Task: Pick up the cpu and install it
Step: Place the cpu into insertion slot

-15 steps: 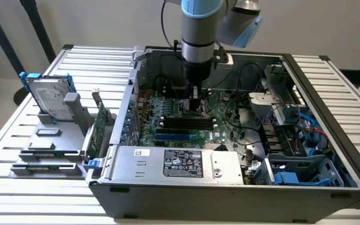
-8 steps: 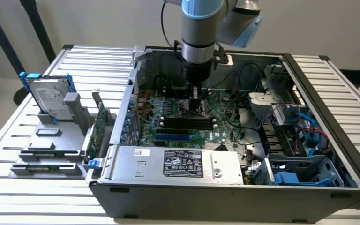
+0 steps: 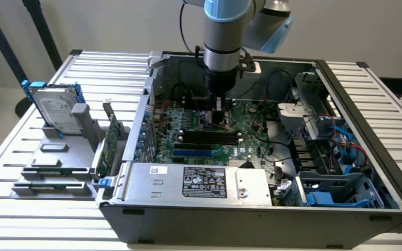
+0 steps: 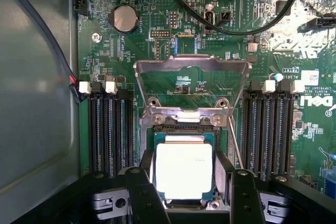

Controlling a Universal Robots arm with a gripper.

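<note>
here the pincer (image 4: 184,182) clasps the cpu (image 4: 184,170) by two opposite edges, it seems, chip lying flat directly over the open socket (image 4: 184,127) on the motherboard (image 4: 131,56), the hinged load plate (image 4: 191,64) raised just beyond

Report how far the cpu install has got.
Done: the cpu is picked up and brought to the socket. In hand: the gripper holds it over the socket, fingers against its sides. Left: seating is not confirmed, and the load plate stands open.
</note>
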